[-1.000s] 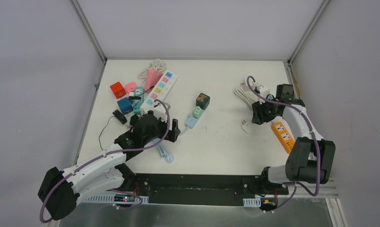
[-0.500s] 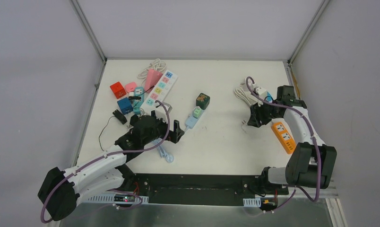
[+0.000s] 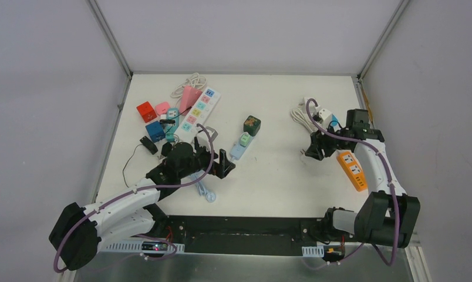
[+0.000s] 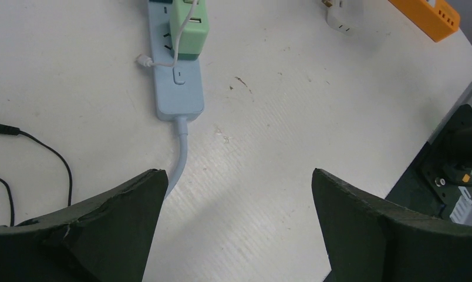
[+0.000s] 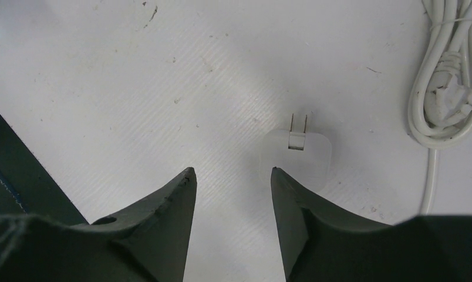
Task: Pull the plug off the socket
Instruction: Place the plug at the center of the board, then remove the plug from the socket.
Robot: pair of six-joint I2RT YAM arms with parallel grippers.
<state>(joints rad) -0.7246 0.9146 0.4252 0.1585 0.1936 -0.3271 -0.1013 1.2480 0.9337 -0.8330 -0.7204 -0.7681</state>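
A light blue power strip (image 3: 238, 150) lies mid-table with a green plug (image 3: 244, 139) seated in it; both also show in the left wrist view, the strip (image 4: 178, 76) and the plug (image 4: 189, 23). My left gripper (image 3: 223, 163) is open and empty, just short of the strip's cable end, over bare table (image 4: 238, 173). My right gripper (image 3: 312, 148) is open and empty (image 5: 232, 170). A loose white adapter (image 5: 301, 155) lies prongs-out on the table just beyond its right finger.
An orange power strip (image 3: 351, 169) lies by the right arm. A coiled white cable (image 3: 304, 117) is behind it. A dark green cube (image 3: 252, 125) sits past the blue strip. A white multi-colour strip (image 3: 198, 109) and several small coloured adapters lie at the back left, with a black cable (image 3: 134, 158).
My left gripper has moved right, toward the blue strip's cable end. My right gripper has risen a little and turned, over about the same spot.
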